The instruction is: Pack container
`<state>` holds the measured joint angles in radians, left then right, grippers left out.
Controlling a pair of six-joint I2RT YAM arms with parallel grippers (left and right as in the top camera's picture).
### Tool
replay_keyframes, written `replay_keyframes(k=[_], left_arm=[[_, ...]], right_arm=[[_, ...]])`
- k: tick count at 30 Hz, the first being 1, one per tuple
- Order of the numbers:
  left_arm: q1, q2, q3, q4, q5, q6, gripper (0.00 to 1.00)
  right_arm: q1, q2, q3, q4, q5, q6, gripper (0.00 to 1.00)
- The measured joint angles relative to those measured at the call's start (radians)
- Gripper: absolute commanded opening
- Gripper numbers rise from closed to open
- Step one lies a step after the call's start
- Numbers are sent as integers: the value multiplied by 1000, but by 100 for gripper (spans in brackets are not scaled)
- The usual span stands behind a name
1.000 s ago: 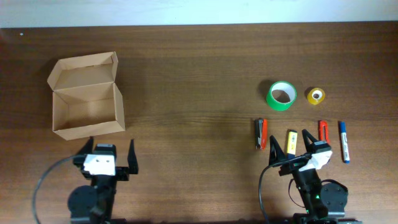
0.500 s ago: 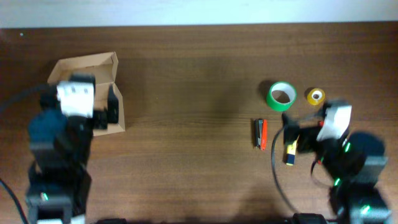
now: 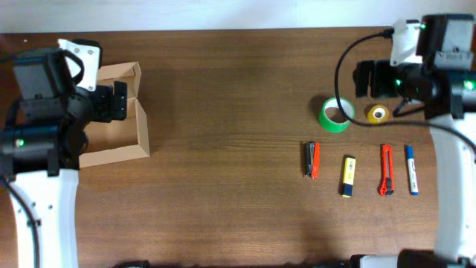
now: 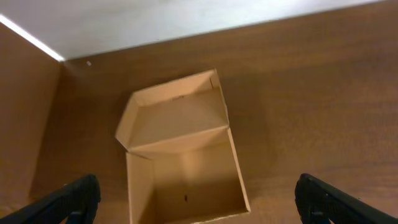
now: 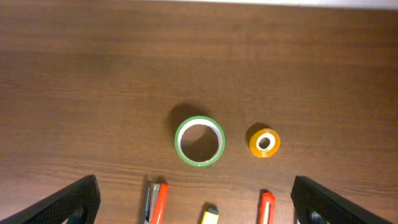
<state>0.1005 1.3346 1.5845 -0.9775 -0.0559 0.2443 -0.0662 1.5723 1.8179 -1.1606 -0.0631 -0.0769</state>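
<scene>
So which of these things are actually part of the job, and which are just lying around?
Part of the job: box; probably to go in it: green tape, yellow tape, red-black tool, yellow marker, red cutter, blue marker.
Lying about: nothing I can see; only the table is left.

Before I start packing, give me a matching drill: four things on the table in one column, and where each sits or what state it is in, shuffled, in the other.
Things:
1. container
2. green tape roll
3. yellow tape roll
4. blue marker

Places or states:
A. farthest right of everything lying on the table
B. the smaller roll, just right of the bigger one
C. left part of the table, flap lid open
D. the bigger roll, lying flat with its hole facing up

Pairs: 1-C, 2-D, 3-B, 4-A
</scene>
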Motion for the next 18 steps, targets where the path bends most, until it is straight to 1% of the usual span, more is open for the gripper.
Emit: replay_keyframes(k=[8, 16, 18], left_arm=[[0, 31, 0, 1, 44, 0, 100], [0, 44, 2, 44, 68, -1, 100], [2, 55, 5, 45, 59, -20, 99]], right_arm=[[-64, 100, 5, -72, -1, 74, 99], [-65, 185, 5, -78, -5, 88, 99], [-65, 198, 5, -78, -5, 92, 99]])
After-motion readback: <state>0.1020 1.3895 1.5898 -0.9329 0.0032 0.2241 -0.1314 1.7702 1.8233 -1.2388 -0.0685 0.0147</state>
